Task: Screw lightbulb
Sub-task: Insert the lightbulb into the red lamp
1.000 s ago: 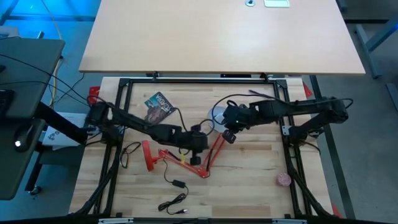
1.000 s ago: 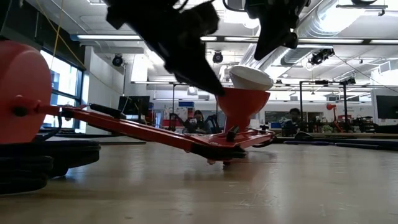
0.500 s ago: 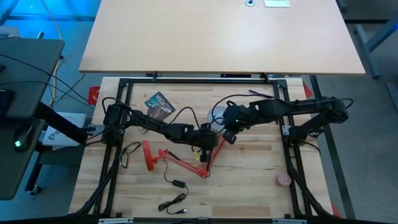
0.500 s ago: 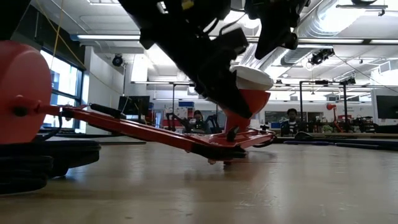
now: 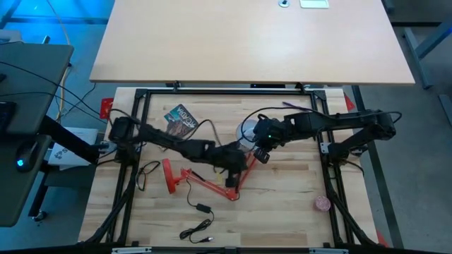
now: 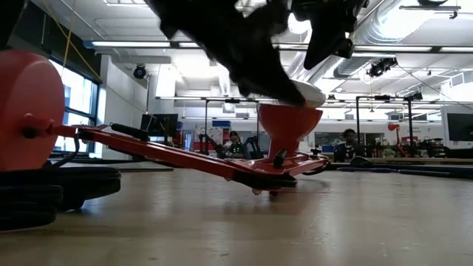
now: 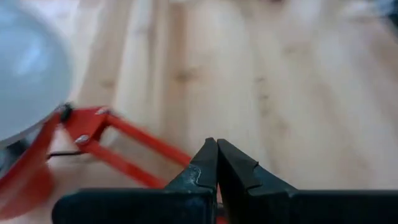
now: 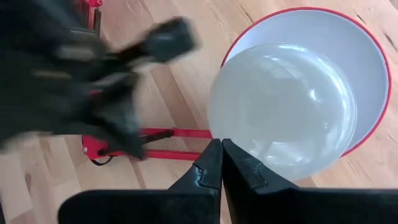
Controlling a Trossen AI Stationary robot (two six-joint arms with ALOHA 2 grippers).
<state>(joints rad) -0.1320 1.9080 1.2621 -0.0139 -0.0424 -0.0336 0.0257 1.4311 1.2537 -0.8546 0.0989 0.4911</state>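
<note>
The red desk lamp lies on the table with its round base (image 6: 28, 111) at the left and its red-rimmed shade (image 8: 373, 68) open upward. The white lightbulb (image 8: 280, 112) sits in the shade with its dome up, and it also shows in the low view (image 6: 309, 93). My right gripper (image 8: 221, 152) hangs shut just above the lightbulb's near edge. My left gripper (image 7: 216, 154) is shut, beside the shade and low over the lamp's red arm (image 7: 134, 134). In the high view the left gripper (image 5: 236, 159) and the right gripper (image 5: 259, 152) stand close together. My left gripper's shut fingers (image 7: 205, 163) slant down over the lamp's red arm (image 7: 168, 152) beside the shade; whether they touch it I cannot tell.
The lamp's black cord and plug (image 5: 198, 208) trail toward the near edge. A printed packet (image 5: 181, 120) lies at the far left, a pink round thing (image 5: 323, 204) at the near right. Bare wood lies to the right of the lamp.
My left gripper has moved toward the table's right, up to the lamp's shade, and has risen a little. It stays shut. In the low view it now covers the lightbulb's left side.
</note>
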